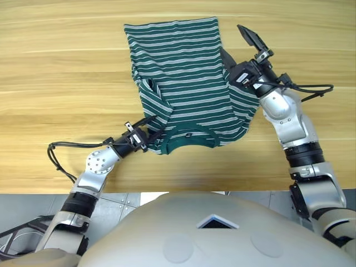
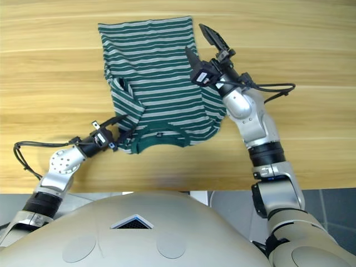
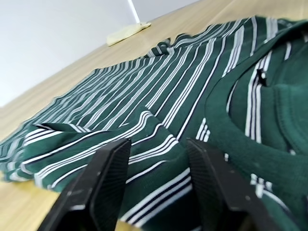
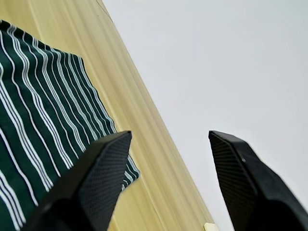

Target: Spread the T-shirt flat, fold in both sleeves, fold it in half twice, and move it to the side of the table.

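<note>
The T-shirt [image 1: 183,78] lies on the desk [image 1: 67,83], collar nearest us. We judge it light, limp and quick to bunch. Our left tool [image 3: 158,144] sits open astride the shoulder fold, not gripping it. Our right tool [image 4: 169,135] gapes empty beside the hem.

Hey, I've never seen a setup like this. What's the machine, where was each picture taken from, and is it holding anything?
It is a humanoid robot with two arms, each ending in two-fingered jaws. Two pictures look down from its head; the other two come from cameras on its wrists. A green striped T-shirt lies on a wooden table, collar toward the robot. The left arm has its jaws open around cloth beside the collar. The right arm has its jaws open in the air by the shirt's right edge, holding nothing.
</note>
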Robot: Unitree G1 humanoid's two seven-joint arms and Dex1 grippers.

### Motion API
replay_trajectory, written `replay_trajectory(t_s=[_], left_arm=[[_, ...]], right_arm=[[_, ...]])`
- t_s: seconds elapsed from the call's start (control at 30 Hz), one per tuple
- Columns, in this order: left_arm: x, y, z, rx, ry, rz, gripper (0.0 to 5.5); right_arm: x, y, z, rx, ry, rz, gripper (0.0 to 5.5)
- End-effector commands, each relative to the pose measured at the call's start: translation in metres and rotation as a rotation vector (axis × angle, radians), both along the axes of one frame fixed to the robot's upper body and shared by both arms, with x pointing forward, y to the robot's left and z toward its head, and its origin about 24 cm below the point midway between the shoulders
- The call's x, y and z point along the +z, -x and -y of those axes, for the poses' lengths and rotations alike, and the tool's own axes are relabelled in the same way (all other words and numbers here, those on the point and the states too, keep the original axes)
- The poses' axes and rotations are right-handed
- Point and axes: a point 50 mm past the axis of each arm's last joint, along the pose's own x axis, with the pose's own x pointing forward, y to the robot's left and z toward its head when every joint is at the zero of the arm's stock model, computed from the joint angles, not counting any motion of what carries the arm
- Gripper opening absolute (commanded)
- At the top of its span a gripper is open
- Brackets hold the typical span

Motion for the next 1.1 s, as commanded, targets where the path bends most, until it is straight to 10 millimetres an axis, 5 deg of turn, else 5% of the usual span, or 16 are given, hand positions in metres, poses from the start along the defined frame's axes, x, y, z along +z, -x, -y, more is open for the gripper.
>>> replay_trajectory(t_s=[0.03,0.33,0.47,0.7,0.8,0.9,1.1], left_arm=[[-0.022,0.026,-0.068,0.105,-0.325,-0.202,2.15],[0.035,0.002,-0.040,0.152,-0.098,0.179,2.15],[0.040,0.009,-0.014,0.052,0.024,0.169,2.15],[0.047,0.027,-0.020,0.124,-0.026,0.174,2.15],[0.063,0.021,-0.011,0.151,0.074,0.285,2.15],[0.086,0.001,-0.015,0.285,0.228,0.468,2.15],[0.101,-0.010,-0.036,0.480,0.297,0.597,2.15]], right_arm=[[-0.001,0.001,0.015,-0.037,0.059,-0.015,2.99],[-0.002,0.052,0.071,-0.085,0.166,-0.111,2.99],[-0.023,0.091,0.067,-0.010,0.323,-0.206,2.99],[-0.055,0.145,0.069,0.116,0.442,-0.514,2.99],[-0.060,0.147,0.068,0.142,0.470,-0.563,2.99],[-0.066,0.130,0.072,0.092,0.505,-0.539,2.99],[-0.076,0.099,0.060,0.047,0.452,-0.445,2.99]])
